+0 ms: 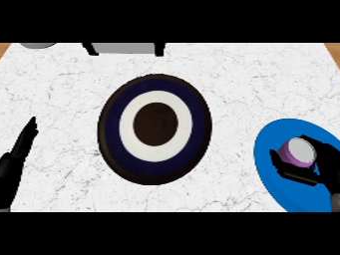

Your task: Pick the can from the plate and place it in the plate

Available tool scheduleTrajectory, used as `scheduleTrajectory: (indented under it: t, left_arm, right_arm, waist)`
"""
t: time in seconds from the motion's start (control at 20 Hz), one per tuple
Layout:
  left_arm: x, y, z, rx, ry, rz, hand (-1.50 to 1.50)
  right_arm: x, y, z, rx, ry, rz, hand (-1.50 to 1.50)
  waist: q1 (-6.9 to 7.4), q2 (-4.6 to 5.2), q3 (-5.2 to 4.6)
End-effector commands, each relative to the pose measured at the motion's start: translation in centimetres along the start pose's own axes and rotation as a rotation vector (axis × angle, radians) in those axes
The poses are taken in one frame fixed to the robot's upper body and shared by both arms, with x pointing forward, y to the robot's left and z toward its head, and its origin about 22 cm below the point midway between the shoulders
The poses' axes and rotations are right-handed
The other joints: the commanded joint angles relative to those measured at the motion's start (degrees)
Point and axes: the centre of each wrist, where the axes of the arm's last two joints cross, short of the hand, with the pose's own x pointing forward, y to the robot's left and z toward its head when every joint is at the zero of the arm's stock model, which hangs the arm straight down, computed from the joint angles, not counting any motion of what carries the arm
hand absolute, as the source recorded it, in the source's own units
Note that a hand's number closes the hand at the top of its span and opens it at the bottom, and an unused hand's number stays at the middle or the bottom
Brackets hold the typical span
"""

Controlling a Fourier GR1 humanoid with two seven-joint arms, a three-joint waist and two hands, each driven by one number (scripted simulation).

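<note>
Lower right of frame: blue plate [281,191], smooth and glossy, cut off by the right edge and the bottom of the view. On it, the can [299,152], a short purple cylinder with a pale grey lid, tilted so the lid faces up and right. The right hand [334,171] is curled round the can from the right and below; dark fingers [284,168] wrap under it and hide most of its body. Cannot tell whether the can's base touches the plate.

Centre: a second plate [189,107], oval-looking, with a dark rim, navy band, white ring and dark brown middle. Nothing on it.

Lower left: left hand [9,167], seen edge-on, thin, fingers straight and pointing up, holding nothing; wrist cut by the lower edge.

Counter [62,89]: white marble with fine grey veins. Wood-coloured strips at both upper corners.

Top edge: a rounded grey shape [36,45] and a grey block [124,48] with black supports, both cut off and not identifiable.
</note>
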Motion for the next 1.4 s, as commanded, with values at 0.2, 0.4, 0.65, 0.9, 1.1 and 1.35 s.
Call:
scheduleTrajectory:
  t: [0.2,0.4,0.65,0.9,1.1,1.35]
  left_arm:
    - [-1.4,0.0,0.1,0.011,0.011,-0.016,0.0]
    - [-0.2,-0.1,-0.1,0.01,0.013,0.02,0.0]
    - [-0.1,0.8,0.9,0.023,0.022,0.004,0.0]
    - [-1.6,0.1,0.2,0.003,0.004,0.003,0.0]
    - [-0.4,0.3,-1.1,-0.013,-0.007,0.008,0.0]
    - [-0.6,-0.4,-1.1,-0.009,0.002,-0.023,0.0]
  right_arm:
    - [-0.7,-2.7,1.7,-0.311,0.008,0.028,1.5]
    - [3.2,-4.8,4.1,-0.47,-0.11,0.004,1.5]
    - [7.7,-6.6,7.7,-0.507,-0.385,-0.115,1.5]
    - [11.7,-8.6,10.5,-0.45,-0.497,-0.149,1.5]
    - [15.2,-7.9,10.5,-0.417,-0.566,-0.176,1.5]
    - [21.6,-7.6,10.9,-0.371,-0.565,-0.211,1.5]
  waist:
    - [-1.02,0.73,0.83]
    - [-1.44,0.55,0.79]
    - [-1.12,0.32,0.81]
    - [-0.76,0.72,0.77]
    - [-0.2,0.85,0.82]
    - [0.3,0.85,0.76]
